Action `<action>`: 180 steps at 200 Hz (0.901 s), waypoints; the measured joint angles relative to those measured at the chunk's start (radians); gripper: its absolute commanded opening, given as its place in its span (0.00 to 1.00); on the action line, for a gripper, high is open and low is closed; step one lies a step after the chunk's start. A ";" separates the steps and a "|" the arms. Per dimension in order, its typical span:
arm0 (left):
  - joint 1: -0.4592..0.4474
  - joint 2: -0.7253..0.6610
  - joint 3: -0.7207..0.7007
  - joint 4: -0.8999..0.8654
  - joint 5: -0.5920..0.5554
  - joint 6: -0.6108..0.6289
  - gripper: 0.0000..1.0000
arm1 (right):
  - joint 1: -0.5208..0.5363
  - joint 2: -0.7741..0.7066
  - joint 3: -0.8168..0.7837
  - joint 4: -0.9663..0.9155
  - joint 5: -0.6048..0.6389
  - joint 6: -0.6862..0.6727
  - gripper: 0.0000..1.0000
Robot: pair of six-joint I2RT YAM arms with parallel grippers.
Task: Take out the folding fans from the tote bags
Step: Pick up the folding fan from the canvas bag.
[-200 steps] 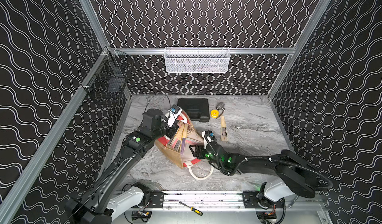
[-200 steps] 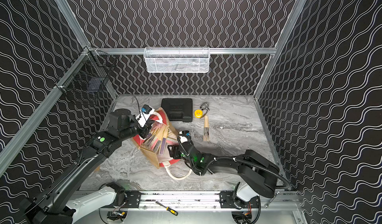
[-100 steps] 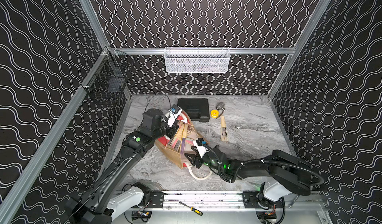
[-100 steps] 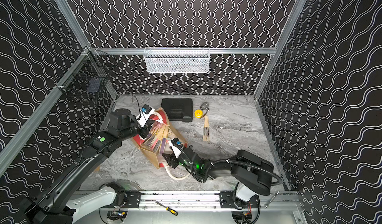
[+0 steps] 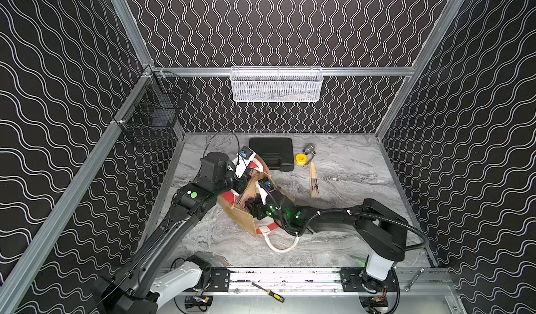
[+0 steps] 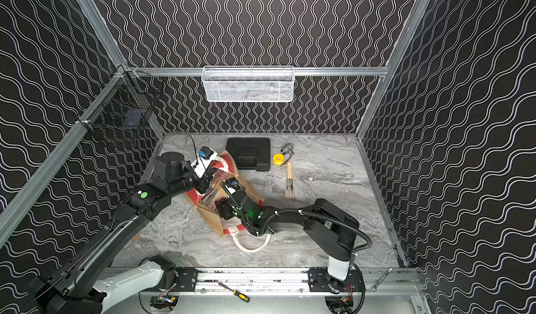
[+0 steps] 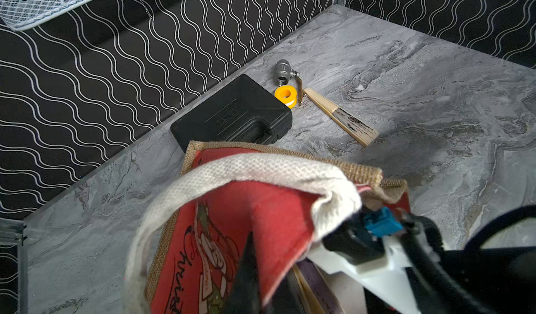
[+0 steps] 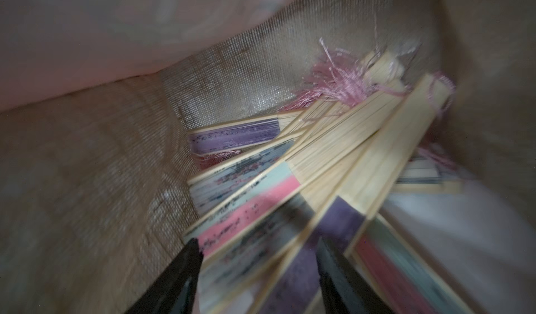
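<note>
Right gripper (image 8: 256,241): newly moved inside tote bag (image 5: 240,219), fingers apart astride folding fans (image 8: 333,159), none gripped; left gripper (image 7: 261,272) pinches bag rim; extraction likely next

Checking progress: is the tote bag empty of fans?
Not empty: several closed fans lie inside the tote bag; another fan lies on the table.

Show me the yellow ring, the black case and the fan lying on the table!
yellow ring (image 5: 297,160), in a top view, on its yellow rim.
black case (image 5: 271,153), in a top view, on the middle of its lid.
fan on the table (image 5: 313,180), in a top view, halfway along its pale ribs.
</note>
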 measured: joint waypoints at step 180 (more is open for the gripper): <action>0.000 0.001 0.000 -0.001 0.001 0.000 0.00 | -0.098 0.129 0.111 -0.218 -0.139 0.339 0.46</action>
